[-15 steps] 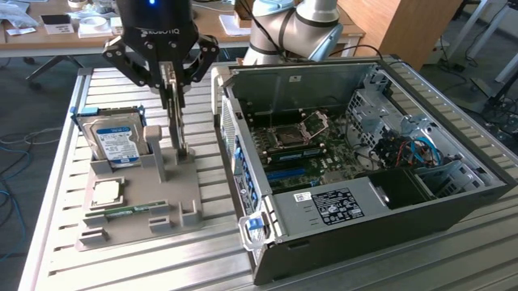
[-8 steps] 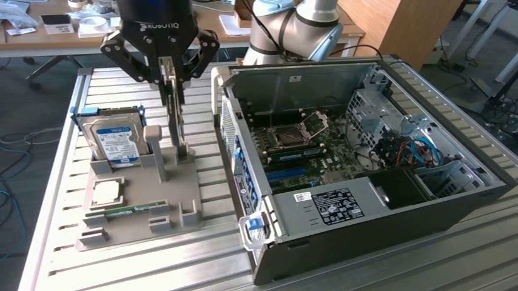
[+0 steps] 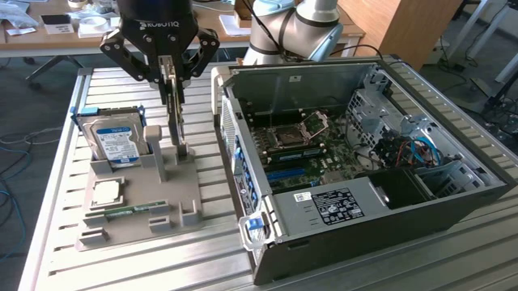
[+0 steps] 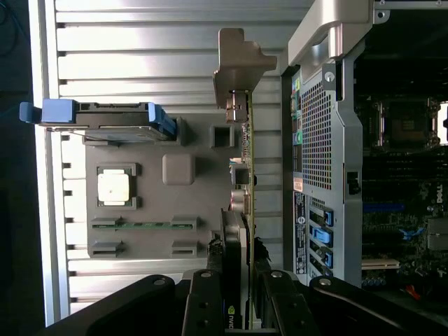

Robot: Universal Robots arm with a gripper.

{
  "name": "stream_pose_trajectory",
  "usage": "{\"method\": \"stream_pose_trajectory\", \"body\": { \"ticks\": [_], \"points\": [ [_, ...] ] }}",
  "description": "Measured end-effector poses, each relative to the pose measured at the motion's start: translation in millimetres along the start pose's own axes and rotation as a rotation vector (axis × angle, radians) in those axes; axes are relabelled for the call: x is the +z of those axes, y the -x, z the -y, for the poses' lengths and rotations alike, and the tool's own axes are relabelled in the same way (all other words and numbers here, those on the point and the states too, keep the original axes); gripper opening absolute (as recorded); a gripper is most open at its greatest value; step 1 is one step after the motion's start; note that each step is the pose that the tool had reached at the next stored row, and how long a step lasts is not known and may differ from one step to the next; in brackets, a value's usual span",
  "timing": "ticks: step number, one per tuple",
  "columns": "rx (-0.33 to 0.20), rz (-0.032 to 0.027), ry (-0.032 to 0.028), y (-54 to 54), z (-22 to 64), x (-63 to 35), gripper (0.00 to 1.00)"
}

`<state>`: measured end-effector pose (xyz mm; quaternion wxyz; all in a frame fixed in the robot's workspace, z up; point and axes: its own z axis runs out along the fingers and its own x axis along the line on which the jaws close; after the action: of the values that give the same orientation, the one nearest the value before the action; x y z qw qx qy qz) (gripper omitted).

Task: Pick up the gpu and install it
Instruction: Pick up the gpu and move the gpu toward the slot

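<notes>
So the gripper (image 3: 172, 85) is clamped on the gpu (image 3: 174, 124), jaws pressed together against the top edge of the card from either side. The card stands on edge, upright, with its lower edge down among the posts of the grey holder tray (image 3: 137, 233) (can't tell if it's fully seated in the slot or lifted a hair). In the wrist view you see the gripper (image 4: 238, 253) squeezing the gpu (image 4: 242, 175) edge-on, and the silver bracket end of the card sticks out at the far end, away from the gripper.

Other stuff on the tray: the hard drive (image 3: 117, 139) with the blue label stands upright in its own slot, on the exterior view's left of the card and a bit apart from it. In front of that sits a square processor chip (image 3: 107, 193) lying flat, and nearer the camera a narrow green memory stick (image 3: 130, 211) in its groove.

The PC case (image 3: 364, 242) lies on its side just beside the tray on the exterior view's right, side panel off, motherboard (image 3: 312, 151) facing up. Everything rests on the slatted metal table (image 3: 121, 267). Behind it is a wooden desk (image 3: 48, 37) with some clutter.
</notes>
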<state>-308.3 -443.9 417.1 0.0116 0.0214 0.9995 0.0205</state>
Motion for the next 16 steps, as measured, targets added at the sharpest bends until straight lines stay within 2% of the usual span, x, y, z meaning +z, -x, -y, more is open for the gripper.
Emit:
{"method": "stream_pose_trajectory", "body": {
  "ticks": [16],
  "points": [
    [0.000, 0.0000, 0.0001, 0.1, -0.2, -4.2, 0.27]
  ]
}}
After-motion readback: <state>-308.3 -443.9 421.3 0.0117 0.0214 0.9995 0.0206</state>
